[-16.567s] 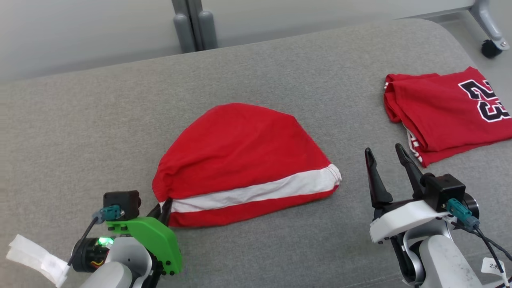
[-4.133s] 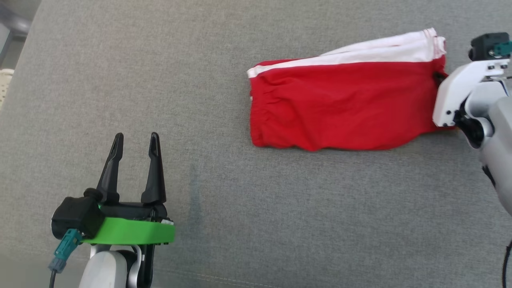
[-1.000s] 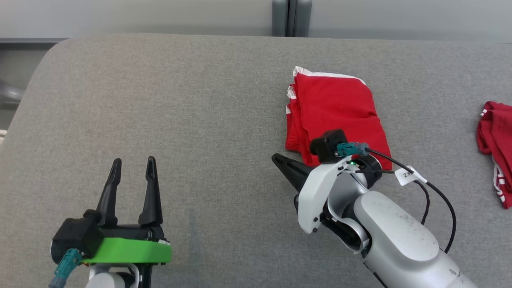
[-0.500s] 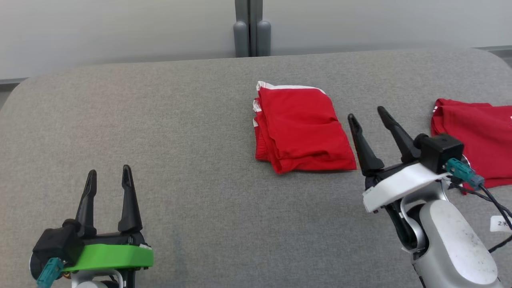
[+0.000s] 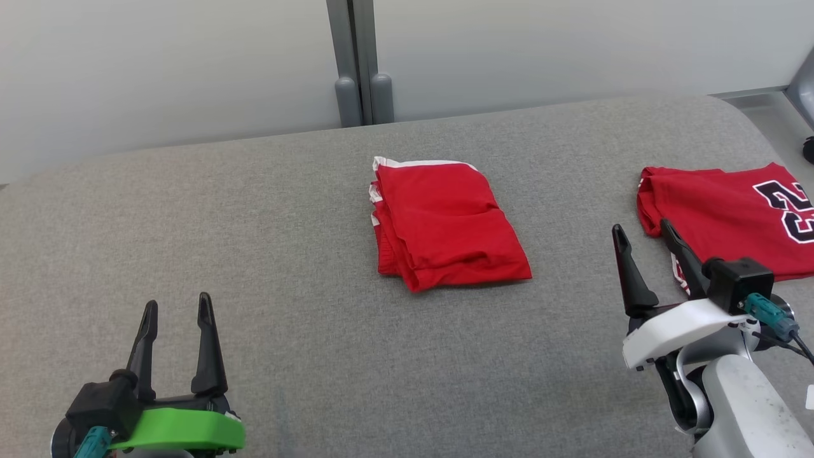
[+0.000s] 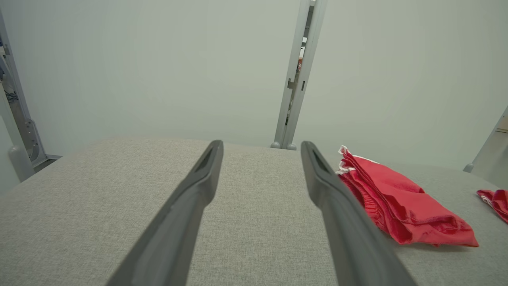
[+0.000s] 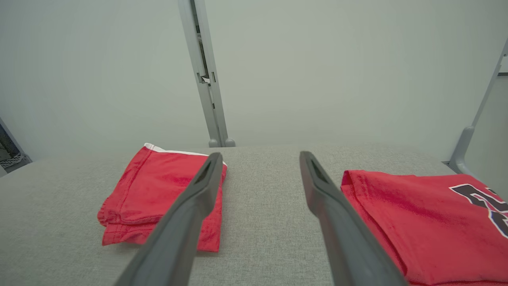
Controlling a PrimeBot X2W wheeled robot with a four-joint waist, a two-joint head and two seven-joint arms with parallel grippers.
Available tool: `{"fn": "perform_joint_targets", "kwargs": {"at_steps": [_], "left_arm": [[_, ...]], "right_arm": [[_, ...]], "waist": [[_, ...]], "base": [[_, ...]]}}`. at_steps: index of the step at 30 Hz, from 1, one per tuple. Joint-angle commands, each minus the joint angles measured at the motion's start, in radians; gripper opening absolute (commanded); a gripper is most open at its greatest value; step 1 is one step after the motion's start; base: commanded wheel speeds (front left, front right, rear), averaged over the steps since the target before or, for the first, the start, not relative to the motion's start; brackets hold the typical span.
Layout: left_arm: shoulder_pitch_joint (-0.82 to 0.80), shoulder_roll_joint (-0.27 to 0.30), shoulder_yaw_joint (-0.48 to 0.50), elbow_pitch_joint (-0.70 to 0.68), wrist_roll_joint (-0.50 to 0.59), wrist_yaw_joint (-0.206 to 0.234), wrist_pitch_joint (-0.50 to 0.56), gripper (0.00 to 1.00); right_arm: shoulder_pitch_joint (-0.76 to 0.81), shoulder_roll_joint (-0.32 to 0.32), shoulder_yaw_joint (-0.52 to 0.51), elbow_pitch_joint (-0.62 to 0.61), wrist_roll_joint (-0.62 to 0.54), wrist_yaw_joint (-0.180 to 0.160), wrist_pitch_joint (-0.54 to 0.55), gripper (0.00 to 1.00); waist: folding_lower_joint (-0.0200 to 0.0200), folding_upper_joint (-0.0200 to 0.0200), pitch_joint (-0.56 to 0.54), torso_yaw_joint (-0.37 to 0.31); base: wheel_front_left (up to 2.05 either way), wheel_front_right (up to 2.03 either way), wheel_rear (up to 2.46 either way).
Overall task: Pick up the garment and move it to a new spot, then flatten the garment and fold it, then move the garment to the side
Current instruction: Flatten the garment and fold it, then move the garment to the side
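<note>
red garment [image 5: 445, 222] lay folded on the grey table [image 5: 191, 210], apart from the numbered shirt [image 5: 725, 210]; we held both jaws spread, empty, well clear to avoid snagging it.

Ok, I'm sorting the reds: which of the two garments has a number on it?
The jersey at the right, beside the right gripper, with black numerals. The folded shorts in the middle are plain red with white trim.

The folded garment [image 5: 445, 222] was red, its trim white. Right of it lay a red jersey [image 5: 712, 207] (numerals black, white-edged).
</note>
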Motion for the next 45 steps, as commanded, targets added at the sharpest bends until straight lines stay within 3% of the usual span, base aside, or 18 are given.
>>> {"fn": "perform_joint_targets", "kwargs": {"at_steps": [1, 24, 34, 38, 45], "left_arm": [[0.016, 0.003, 0.001, 0.005, 0.007, -0.006, -0.003, 1.00], [0.031, 0.003, -0.004, 0.075, 0.001, -0.020, -0.003, 1.00], [0.023, 0.003, -0.026, 0.070, 0.001, -0.022, -0.003, 1.00], [0.007, 0.003, -0.043, 0.060, -0.005, -0.019, -0.003, 1.00], [-0.048, 0.003, -0.086, 0.036, -0.015, -0.015, -0.003, 1.00]], "right_arm": [[0.014, -0.005, 0.000, 0.010, -0.004, 0.000, -0.012, 1.00], [0.036, 0.009, 0.001, 0.093, 0.027, 0.000, -0.021, 1.00], [-0.006, -0.013, -0.003, 0.096, 0.016, 0.000, 0.004, 1.00], [-0.073, -0.035, 0.035, 0.099, 0.031, 0.000, 0.076, 1.00], [-0.264, -0.090, 0.119, 0.196, 0.183, -0.001, 0.352, 1.00]], "waist": [[0.0000, 0.0000, -0.012, -0.009], [0.0000, 0.0000, -0.034, -0.020], [0.0000, 0.0000, -0.020, 0.017], [0.0000, 0.0000, 0.006, 0.058], [0.0000, 0.0000, 0.110, 0.163]], "base": [[0.00, 0.00, 0.00], [0.00, 0.00, 0.00], [0.00, 0.00, 0.00], [0.00, 0.00, 0.00], [0.00, 0.00, 0.00]]}}
